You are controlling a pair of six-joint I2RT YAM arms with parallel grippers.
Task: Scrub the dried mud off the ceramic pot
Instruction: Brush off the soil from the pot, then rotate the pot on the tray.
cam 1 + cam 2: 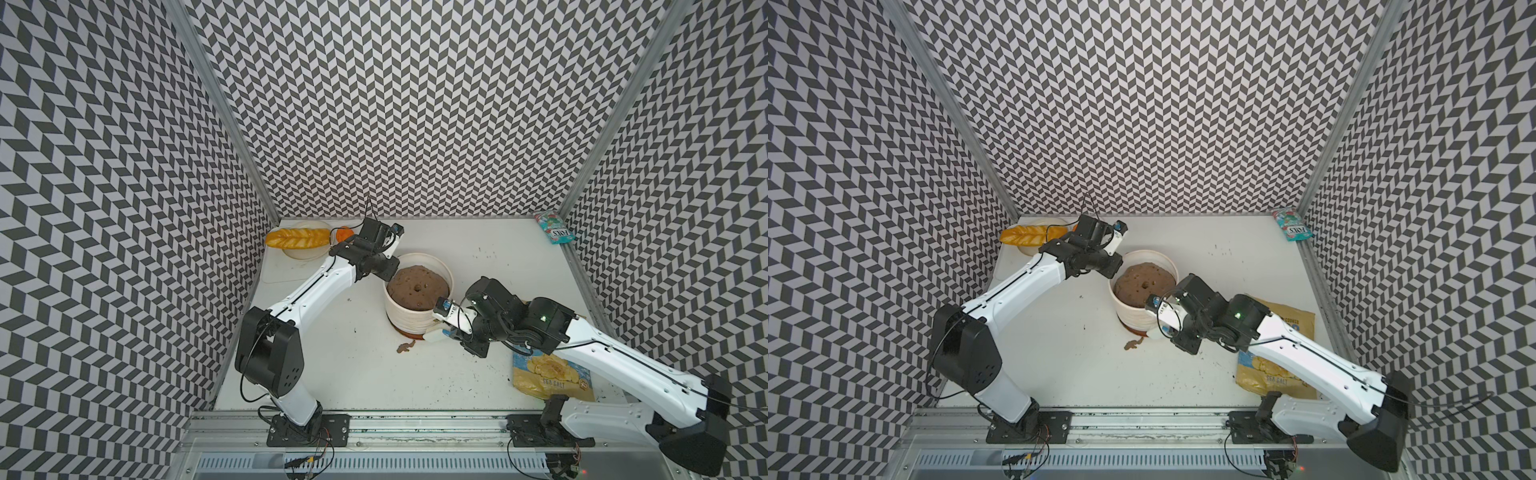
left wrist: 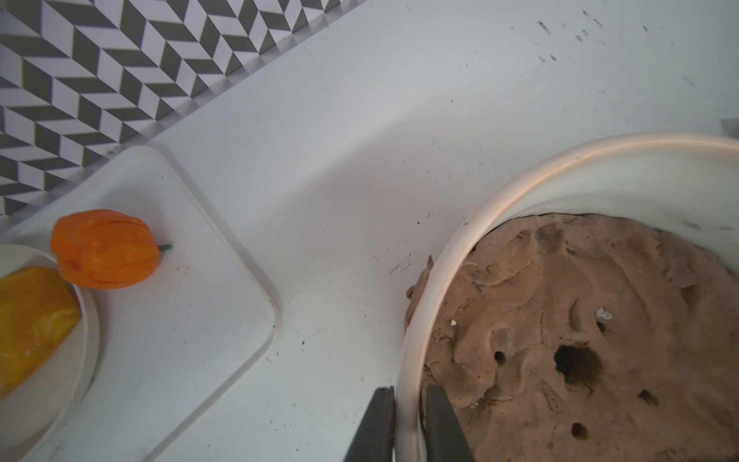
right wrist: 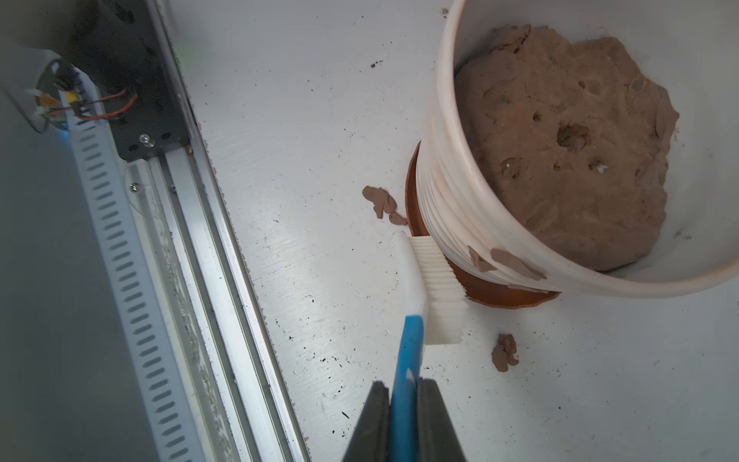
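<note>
cream-white ribbed ceramic pot (image 1: 409, 320) mid-frame in a top view | left gripper (image 2: 410, 392) astride its rim, gripping or not cannot tell | right gripper (image 3: 404, 394) clamped on blue-white plastic brush (image 3: 416, 288), bristles at pot base | flat brown dried mud flakes (image 3: 516, 262) on pot's outer wall

Cream ceramic pot (image 1: 405, 318) upright; dried mud (image 3: 516, 262) flakes on wall.

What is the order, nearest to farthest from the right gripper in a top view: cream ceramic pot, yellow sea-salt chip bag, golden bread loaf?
1. cream ceramic pot, just beside the right gripper and its blue-and-white brush.
2. yellow sea-salt chip bag, front right.
3. golden bread loaf, far left corner.
</note>
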